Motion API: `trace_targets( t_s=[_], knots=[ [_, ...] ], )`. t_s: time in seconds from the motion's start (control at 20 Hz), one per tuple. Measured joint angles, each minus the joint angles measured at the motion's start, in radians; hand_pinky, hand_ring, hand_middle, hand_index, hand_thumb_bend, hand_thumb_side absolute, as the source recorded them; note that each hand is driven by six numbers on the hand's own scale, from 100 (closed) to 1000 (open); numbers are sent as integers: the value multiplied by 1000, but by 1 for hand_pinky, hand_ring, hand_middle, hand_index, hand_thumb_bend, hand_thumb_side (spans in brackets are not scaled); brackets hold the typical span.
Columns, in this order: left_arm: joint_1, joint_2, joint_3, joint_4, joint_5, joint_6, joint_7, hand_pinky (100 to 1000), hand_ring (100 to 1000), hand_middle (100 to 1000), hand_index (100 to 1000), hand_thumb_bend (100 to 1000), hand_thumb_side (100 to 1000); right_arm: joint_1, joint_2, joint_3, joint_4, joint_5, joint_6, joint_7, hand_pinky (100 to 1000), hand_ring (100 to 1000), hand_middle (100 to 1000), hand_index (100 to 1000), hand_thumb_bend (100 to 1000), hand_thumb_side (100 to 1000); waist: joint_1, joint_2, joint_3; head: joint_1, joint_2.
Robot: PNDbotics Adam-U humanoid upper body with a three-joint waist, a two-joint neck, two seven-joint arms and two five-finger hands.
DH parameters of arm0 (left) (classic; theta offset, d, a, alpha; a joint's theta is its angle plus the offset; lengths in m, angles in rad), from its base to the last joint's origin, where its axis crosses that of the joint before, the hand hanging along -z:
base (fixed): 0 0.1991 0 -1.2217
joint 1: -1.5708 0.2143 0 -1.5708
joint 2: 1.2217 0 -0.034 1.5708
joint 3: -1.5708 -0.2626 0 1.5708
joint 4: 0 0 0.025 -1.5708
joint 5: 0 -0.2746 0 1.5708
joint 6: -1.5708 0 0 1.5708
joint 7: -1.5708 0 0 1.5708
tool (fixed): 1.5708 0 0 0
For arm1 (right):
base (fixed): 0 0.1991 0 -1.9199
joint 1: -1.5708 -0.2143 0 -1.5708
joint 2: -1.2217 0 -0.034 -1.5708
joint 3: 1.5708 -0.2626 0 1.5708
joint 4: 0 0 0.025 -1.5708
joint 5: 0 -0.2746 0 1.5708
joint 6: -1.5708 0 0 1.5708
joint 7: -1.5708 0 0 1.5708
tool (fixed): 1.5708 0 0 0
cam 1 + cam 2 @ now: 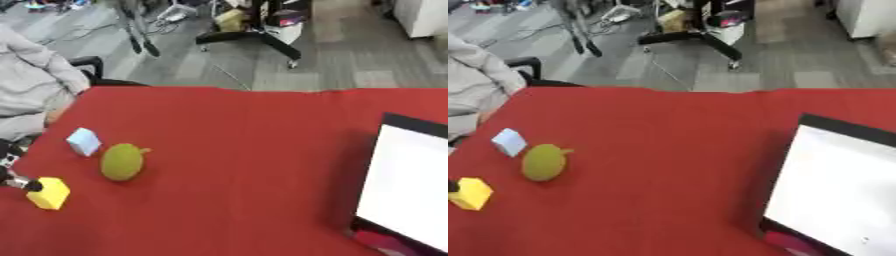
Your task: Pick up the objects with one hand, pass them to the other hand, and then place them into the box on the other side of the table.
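At the table's left edge, the left hand touches the yellow block; I cannot tell if it grips. Nearby lie a round green fruit and a pale cube. Wide smooth red table reaches the white box at right.

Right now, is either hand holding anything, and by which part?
The left hand touches the yellow block at its upper left corner; whether the fingers grip it cannot be told. The right hand is out of view.
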Motion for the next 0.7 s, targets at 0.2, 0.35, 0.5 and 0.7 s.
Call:
trace_targets(
  t_s=[0.2,0.35,0.5,0.7],
  knots=[
    [-18,-19,-5,39,-50,1,-13,935,936,824,756,1000,553,3,0,-3,0,2,2,2,1000,1000,1000,1000,265,407,1,0,-4,-1,3],
    [-37,-31,-5,70,-98,-4,-23,935,938,827,766,1000,564,4,0,-3,0,2,3,3,1000,1000,1000,1000,260,410,4,0,-5,-1,4],
    [-52,-43,-6,93,-145,-15,-38,931,939,829,769,1000,568,4,1,-3,0,6,6,6,1000,1000,1000,1000,255,413,5,0,-6,0,4],
    [-65,-59,-6,118,-200,-27,-51,929,938,829,766,1000,581,5,4,-6,0,9,9,8,1000,1000,1000,1000,252,415,9,0,-9,3,4]
  ],
)
